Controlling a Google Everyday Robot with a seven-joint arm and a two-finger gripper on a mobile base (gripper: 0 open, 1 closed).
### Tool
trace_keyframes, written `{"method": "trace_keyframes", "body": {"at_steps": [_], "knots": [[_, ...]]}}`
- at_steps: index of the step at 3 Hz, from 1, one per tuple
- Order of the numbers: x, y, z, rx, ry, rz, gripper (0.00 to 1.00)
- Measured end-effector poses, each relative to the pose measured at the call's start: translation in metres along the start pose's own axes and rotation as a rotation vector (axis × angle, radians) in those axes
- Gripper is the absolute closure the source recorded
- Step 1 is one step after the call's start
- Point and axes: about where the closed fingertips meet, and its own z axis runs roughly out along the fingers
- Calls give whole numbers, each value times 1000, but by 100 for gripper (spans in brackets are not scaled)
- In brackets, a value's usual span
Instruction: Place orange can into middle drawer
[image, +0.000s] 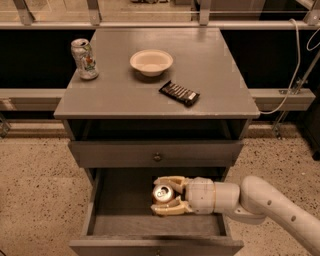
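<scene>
The cream two-finger gripper (157, 195), low inside the open grey wooden middle drawer (125, 225), clasps the copper-orange soda can (163, 193). Its fingers cover most of the can's side, so no lettering can be read. The white arm (270, 197) runs off the right edge, and the bottom edge cuts off the drawer's front.

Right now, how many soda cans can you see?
2. The orange can is clamped in the gripper, low inside the open middle drawer. A white-silver can stands at the back-left corner of the cabinet top. The shut drawer above could hide more.
</scene>
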Motion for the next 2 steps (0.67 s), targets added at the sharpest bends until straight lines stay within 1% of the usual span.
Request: {"method": "trace_keyframes", "body": {"at_steps": [1,2], "knots": [[51,14,-27,62,-5,5,100],[51,14,-27,62,-5,4,100]]}}
